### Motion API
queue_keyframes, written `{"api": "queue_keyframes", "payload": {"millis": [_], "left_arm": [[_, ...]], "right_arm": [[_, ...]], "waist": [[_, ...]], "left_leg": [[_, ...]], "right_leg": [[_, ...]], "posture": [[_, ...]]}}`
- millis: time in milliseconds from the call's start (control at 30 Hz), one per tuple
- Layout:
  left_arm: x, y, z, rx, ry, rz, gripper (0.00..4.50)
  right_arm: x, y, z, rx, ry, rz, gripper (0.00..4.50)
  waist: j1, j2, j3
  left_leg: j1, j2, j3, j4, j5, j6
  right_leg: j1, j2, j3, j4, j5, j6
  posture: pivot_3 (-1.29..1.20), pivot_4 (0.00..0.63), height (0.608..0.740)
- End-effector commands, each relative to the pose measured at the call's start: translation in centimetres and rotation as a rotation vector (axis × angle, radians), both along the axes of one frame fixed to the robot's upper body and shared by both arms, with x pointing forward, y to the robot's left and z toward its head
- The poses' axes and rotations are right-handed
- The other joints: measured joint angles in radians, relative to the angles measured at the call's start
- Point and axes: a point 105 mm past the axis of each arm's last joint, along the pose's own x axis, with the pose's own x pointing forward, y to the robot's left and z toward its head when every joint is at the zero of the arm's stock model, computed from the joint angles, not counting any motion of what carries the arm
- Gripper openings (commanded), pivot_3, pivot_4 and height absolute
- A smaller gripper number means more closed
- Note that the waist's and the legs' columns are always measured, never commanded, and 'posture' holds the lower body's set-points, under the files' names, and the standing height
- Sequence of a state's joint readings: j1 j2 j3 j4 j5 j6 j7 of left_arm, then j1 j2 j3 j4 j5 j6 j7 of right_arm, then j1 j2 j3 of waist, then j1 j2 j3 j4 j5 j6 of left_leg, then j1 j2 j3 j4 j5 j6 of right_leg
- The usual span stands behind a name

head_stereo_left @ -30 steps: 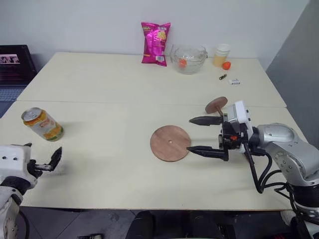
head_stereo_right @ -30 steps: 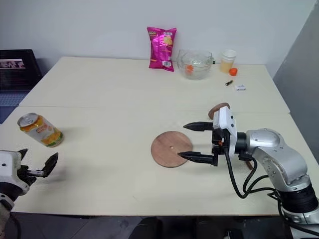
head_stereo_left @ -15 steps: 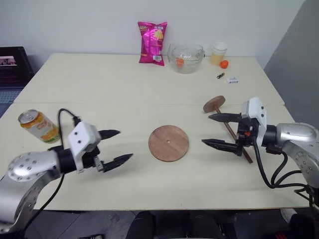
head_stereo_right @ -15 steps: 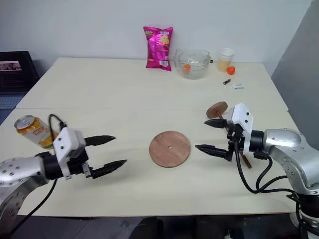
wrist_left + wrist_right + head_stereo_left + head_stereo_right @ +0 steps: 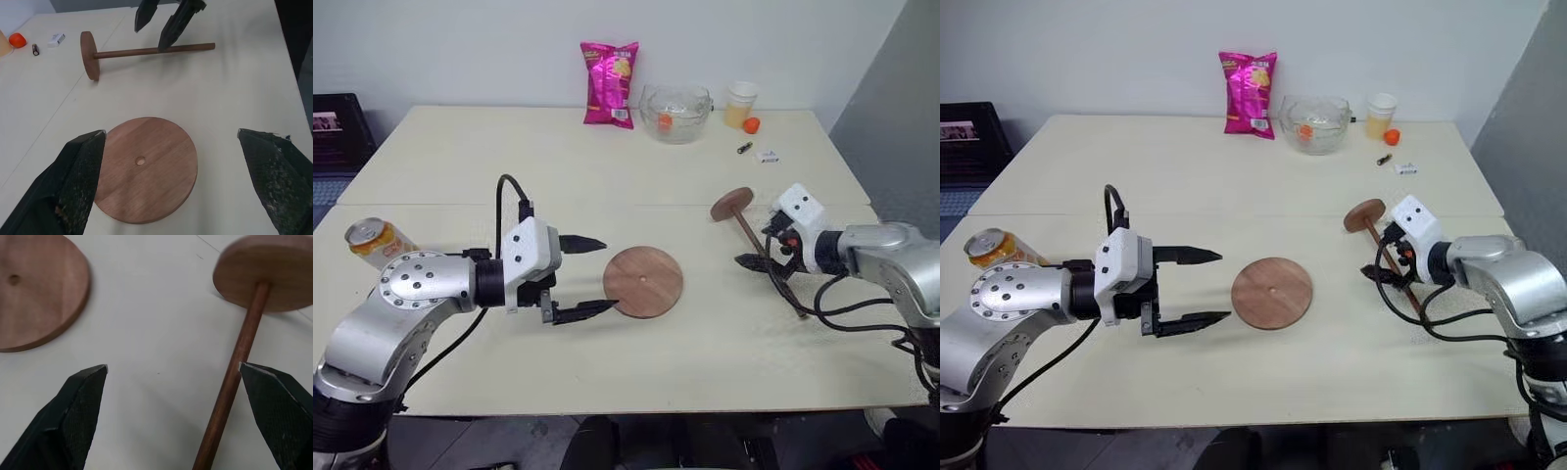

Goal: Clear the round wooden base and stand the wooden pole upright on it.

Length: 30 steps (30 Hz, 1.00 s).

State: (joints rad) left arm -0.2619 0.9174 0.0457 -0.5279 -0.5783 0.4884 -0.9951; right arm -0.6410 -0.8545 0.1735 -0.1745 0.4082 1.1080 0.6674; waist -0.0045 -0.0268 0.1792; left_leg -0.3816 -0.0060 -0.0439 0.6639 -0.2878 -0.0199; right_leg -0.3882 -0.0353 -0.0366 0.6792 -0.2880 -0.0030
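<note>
Pale counter (image 5: 460,166): round wooden base (image 5: 643,282) central, bare; wooden pole (image 5: 759,240) lying at three o'clock. Right gripper (image 5: 762,264) fingers spread over rod, likely for pickup; left gripper (image 5: 590,277) fingers spread, empty, at nine o'clock.

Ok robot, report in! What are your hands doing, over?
Both grippers open: left gripper beside the round wooden base, right gripper at the wooden pole. Pole lying flat. Base bare.
</note>
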Motion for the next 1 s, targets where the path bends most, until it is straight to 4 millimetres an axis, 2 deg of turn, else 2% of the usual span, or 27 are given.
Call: {"api": "queue_keyframes", "payload": {"millis": [33,200,467,567,767,800,1000], "left_arm": [[-0.4,-1.2,-0.2,0.048,-0.078,-0.067,4.48],[-0.3,-2.0,-0.5,0.036,-0.103,-0.082,4.48],[-0.9,-2.6,-2.0,0.047,-0.108,-0.087,4.48],[-0.8,-2.3,-2.2,0.050,-0.114,-0.075,4.50],[-0.7,-2.5,-2.5,0.052,-0.118,-0.074,4.50],[-0.7,-2.5,-2.6,0.052,-0.118,-0.075,4.50],[-0.5,-2.7,-2.7,0.062,-0.123,-0.082,4.50]], "right_arm": [[1.8,-1.8,-0.9,-0.087,0.071,-0.122,4.50],[3.4,-2.5,-1.5,-0.111,0.179,-0.167,4.50],[4.7,-2.8,-1.5,-0.101,0.330,-0.186,4.50],[4.9,-2.5,-1.2,-0.105,0.369,-0.168,4.00],[5.0,-2.1,-1.1,-0.106,0.427,-0.173,2.42],[4.9,-2.1,-1.2,-0.105,0.438,-0.177,2.29],[5.1,-2.0,-1.1,-0.072,0.458,-0.193,0.86]], "waist": [[0.000,0.000,0.000],[-0.001,0.000,0.000],[-0.002,0.001,0.001],[-0.003,0.002,0.001],[-0.002,0.002,0.001],[-0.002,0.002,0.001],[-0.002,0.003,0.002]], "left_leg": [[0.000,0.000,0.000,0.000,0.000,0.000],[0.000,0.000,0.001,0.000,0.000,0.000],[0.000,0.000,0.001,0.000,0.000,0.000],[0.000,0.000,0.001,0.000,0.000,0.000],[0.000,0.000,0.000,0.000,0.000,0.000],[0.000,0.000,0.001,0.000,0.000,0.000],[0.000,0.000,0.001,0.000,0.000,0.000]], "right_leg": [[0.000,0.000,0.000,0.000,0.000,0.000],[-0.001,0.000,0.000,0.000,0.000,0.000],[-0.001,0.000,0.000,0.000,0.000,0.000],[-0.001,0.000,0.001,0.001,0.000,0.000],[-0.001,0.000,0.000,0.001,0.000,0.000],[-0.001,0.000,0.000,0.001,0.000,0.000],[-0.001,0.000,0.000,0.001,0.000,0.000]], "posture": [[0.00,0.150,0.740],[0.00,0.150,0.740],[0.00,0.150,0.740],[0.00,0.150,0.740],[0.00,0.150,0.740],[0.00,0.150,0.740],[0.00,0.150,0.740]]}}
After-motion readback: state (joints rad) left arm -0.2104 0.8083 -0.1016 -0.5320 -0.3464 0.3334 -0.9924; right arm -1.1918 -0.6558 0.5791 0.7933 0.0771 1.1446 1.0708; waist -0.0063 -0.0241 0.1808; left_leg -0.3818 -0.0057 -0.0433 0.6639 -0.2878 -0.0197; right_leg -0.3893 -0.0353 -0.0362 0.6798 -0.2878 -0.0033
